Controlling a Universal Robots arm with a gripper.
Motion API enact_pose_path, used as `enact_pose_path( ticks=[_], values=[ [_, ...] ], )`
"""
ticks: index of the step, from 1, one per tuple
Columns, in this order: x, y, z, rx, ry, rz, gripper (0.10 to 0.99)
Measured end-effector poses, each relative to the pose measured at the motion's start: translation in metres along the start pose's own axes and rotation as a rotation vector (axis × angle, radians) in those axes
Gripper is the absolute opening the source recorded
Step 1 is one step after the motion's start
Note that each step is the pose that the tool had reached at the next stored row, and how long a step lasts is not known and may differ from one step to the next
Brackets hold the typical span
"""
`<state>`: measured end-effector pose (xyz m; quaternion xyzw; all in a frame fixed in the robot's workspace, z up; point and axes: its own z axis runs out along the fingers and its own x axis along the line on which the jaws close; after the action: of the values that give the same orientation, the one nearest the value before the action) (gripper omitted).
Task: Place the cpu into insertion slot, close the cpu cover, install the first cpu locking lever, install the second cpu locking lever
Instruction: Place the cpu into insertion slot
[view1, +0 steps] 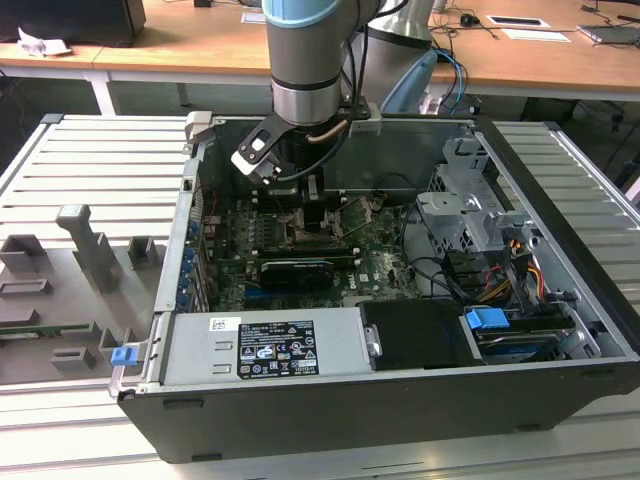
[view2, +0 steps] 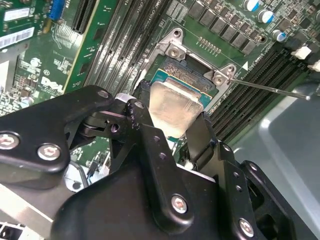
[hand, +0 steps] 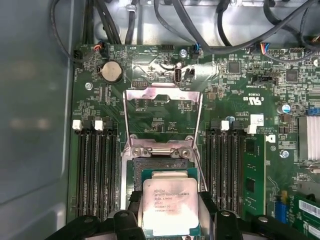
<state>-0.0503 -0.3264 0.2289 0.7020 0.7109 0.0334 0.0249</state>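
The gripper pinches the cpu at the insertion slot (mostly hidden beneath), cpu cover open.

cpu cover raised, memory slots alongside

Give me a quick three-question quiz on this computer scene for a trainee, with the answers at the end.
1. True or false: the cover is folded shut over the socket.
2. What does the gripper hold? A a cable; B the chip; C a screwdriver.
3. Fill in: long black memory slots lie on ____ sides of the socket.
Key: 1 false, it stands open; 2 B; 3 both.
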Motion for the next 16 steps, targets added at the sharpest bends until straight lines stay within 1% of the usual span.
enact_pose_path(
  ticks=[5, 6, 8, 10, 12, 16],
  values=[
    [0.0008, -0.0005, 0.0081, 0.0, -0.0012, 0.013, 0.529],
    [0.0017, -0.0007, 0.0112, 0.0, -0.0012, 0.013, 0.529],
    [0.0032, -0.0009, 0.0144, 0.0, -0.001, 0.013, 0.529],
    [0.005, -0.0014, 0.0205, 0.0, -0.0015, 0.017, 0.529],
    [0.0051, -0.0015, 0.0224, 0.0, -0.003, 0.029, 0.529],
    [0.0054, -0.001, 0.0229, 0.0, -0.0034, 0.033, 0.529]
  ],
)
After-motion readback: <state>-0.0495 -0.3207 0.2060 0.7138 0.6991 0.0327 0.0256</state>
